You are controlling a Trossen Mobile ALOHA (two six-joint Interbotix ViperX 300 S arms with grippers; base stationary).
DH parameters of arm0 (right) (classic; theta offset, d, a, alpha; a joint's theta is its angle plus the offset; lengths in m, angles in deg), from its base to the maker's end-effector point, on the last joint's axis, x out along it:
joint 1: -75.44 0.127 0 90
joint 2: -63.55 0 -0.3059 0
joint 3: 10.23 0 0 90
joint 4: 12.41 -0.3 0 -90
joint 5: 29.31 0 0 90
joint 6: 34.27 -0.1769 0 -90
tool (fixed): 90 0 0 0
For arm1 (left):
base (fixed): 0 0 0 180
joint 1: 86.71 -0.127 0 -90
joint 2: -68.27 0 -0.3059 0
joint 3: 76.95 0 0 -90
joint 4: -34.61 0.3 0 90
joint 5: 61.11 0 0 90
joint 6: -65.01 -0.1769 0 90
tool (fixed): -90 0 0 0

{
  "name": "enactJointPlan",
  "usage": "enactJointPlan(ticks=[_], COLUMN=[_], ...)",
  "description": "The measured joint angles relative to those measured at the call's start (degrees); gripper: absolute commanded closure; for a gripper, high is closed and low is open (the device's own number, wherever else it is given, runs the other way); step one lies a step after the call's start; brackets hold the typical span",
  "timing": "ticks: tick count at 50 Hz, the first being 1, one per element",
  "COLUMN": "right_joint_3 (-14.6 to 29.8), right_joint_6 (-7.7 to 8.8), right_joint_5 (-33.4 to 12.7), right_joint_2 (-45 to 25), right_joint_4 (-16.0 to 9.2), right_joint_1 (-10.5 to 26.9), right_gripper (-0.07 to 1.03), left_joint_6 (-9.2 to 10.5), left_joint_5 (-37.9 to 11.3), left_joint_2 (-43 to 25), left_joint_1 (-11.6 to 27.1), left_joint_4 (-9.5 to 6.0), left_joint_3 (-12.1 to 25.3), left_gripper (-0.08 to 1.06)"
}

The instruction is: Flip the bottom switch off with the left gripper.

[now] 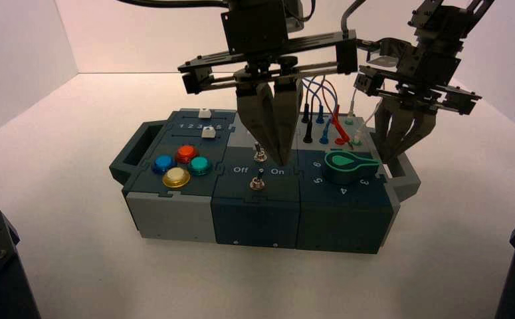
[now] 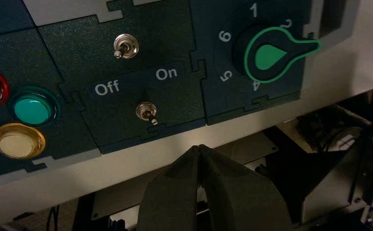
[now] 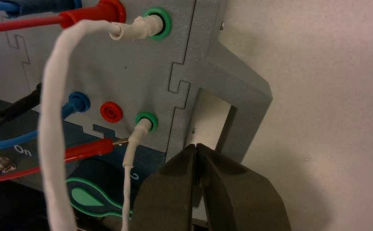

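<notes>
The bottom switch (image 1: 258, 181) (image 2: 147, 113) is a tiny toggle on a silver nut in the dark middle panel of the box (image 1: 175, 216), just below the "Off" and "On" lettering. In the left wrist view its dark-tipped lever leans toward the On side. My left gripper (image 1: 283, 162) (image 2: 199, 147) is shut with nothing held. Its point hangs just right of the switches, over the "On" lettering, apart from the lever. The twin top switch (image 1: 260, 155) (image 2: 125, 46) leans toward Off. My right gripper (image 1: 397, 151) (image 3: 196, 145) hovers shut over the box's right handle.
A green knob (image 1: 345, 165) sits right of the switches. Red, blue, teal and yellow buttons (image 1: 186, 153) sit to their left, with two white sliders (image 1: 208, 133) behind. Black, blue, red and white plugged wires (image 1: 322, 119) stand at the back right, near the right gripper.
</notes>
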Motion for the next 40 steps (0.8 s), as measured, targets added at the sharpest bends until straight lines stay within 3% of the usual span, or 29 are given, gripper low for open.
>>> enactJointPlan(ticks=[40], right_joint_3=[0.09], right_joint_6=[0.09], right_joint_5=[-0.18], right_joint_2=[0.00], right_joint_4=[0.00], right_joint_1=[0.09], right_gripper=[0.98], left_joint_6=[-0.18], left_joint_5=[0.09], left_joint_2=[-2.64], left_joint_1=[0.00], left_joint_4=[0.35], left_joint_3=[0.09], left_gripper=[1.01])
